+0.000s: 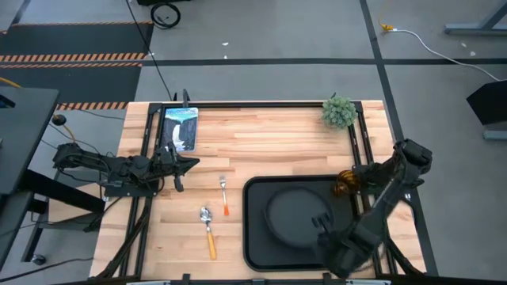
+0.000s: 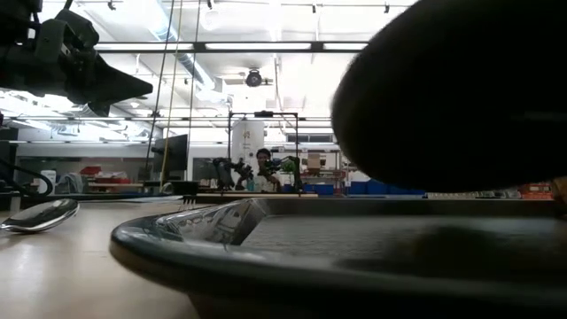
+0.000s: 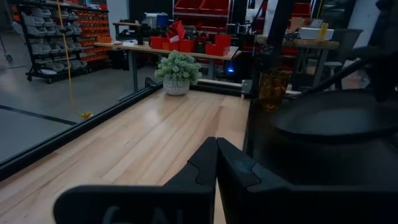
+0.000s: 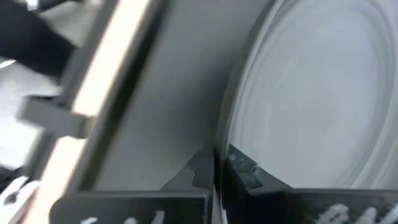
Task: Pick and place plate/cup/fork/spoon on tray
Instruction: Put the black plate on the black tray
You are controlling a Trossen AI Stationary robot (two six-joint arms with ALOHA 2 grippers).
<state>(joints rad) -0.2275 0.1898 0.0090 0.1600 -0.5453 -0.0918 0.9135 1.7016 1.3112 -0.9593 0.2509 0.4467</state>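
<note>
The round black plate (image 1: pixel 297 215) is over the middle of the black tray (image 1: pixel 255 237); it also shows in the left wrist view (image 3: pixel 336 118). My right gripper (image 1: pixel 323 227) is at the plate's near right rim, shut on it. The amber cup (image 1: pixel 343 184) stands upright at the tray's far right corner. The fork (image 1: pixel 224 195) and the spoon (image 1: pixel 208 229) lie flat on the table left of the tray. My left gripper (image 1: pixel 188 165) is shut and empty, hovering over the table's left side. My right gripper pinches the plate's rim (image 4: pixel 231 144) between its two fingers, one finger over the plate's upper face and one on the outer side. The fingers come slanting down from the table's near right. The plate is held up above the tray floor.
A small potted plant (image 1: pixel 339 112) stands at the far right of the table. A printed card (image 1: pixel 180 127) lies at the far left. Bare wood lies between the left gripper and the tray. A person (image 2: pixel 263 168) shows far off in the room.
</note>
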